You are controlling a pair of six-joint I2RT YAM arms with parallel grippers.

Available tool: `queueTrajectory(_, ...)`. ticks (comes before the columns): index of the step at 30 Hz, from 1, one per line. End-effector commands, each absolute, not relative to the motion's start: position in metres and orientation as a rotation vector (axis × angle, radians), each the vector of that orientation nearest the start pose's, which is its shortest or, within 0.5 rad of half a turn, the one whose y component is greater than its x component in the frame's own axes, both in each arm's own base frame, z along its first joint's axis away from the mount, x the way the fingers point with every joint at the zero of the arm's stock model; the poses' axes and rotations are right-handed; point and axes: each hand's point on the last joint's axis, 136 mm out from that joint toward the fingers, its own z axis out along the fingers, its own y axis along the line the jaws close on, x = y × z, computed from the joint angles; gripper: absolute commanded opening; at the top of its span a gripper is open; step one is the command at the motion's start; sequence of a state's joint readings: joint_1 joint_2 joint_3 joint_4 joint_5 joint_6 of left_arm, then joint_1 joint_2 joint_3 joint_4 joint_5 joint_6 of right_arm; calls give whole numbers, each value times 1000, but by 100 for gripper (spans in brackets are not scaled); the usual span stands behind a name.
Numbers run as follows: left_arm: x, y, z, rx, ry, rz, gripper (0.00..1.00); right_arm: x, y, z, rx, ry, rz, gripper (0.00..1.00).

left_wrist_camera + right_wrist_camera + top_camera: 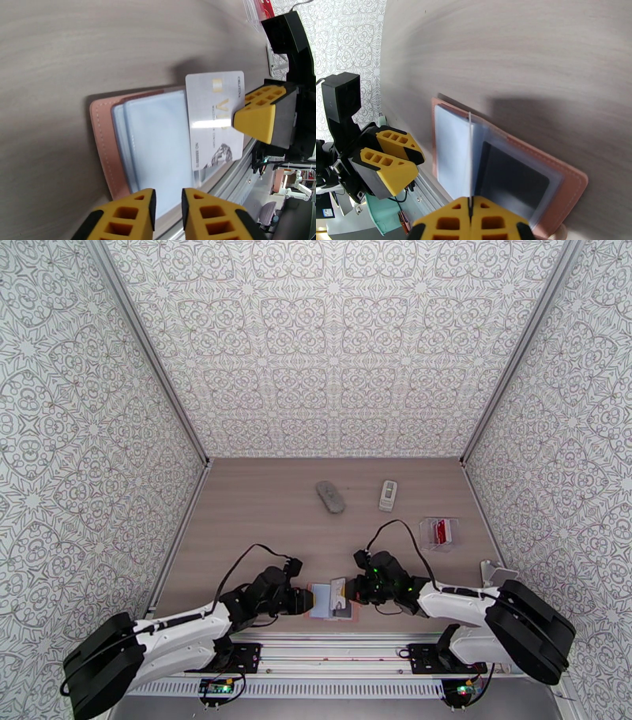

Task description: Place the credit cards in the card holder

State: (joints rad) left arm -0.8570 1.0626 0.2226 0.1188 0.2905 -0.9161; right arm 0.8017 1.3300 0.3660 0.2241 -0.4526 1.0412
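The pink card holder lies open at the table's near edge, its clear sleeves fanned out. My right gripper is shut on a white-silver credit card, held on edge over the sleeves and seen as a thin line from the right wrist. A dark card sits inside one sleeve. My left gripper hovers at the holder's left edge, jaws a narrow gap apart with nothing gripped. From above, the left gripper and the right gripper flank the holder. A red card rests in a clear case.
A grey oblong object and a small white device lie mid-table behind the holder. The clear case stands to the right. A metallic item sits by the right wall. The rail edge runs just in front of the holder.
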Motion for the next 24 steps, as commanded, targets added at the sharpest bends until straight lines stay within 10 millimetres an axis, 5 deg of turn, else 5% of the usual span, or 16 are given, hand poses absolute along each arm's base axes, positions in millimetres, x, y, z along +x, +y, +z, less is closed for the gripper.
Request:
queueTrajectory(1,155,-254,55,98,2539,-1161,25,163,275,40,100,2711,1273,0)
queueTrajectory(24,146,-240,23,-31,2629,-1016,16,156,283,30,174,2784,1215,0)
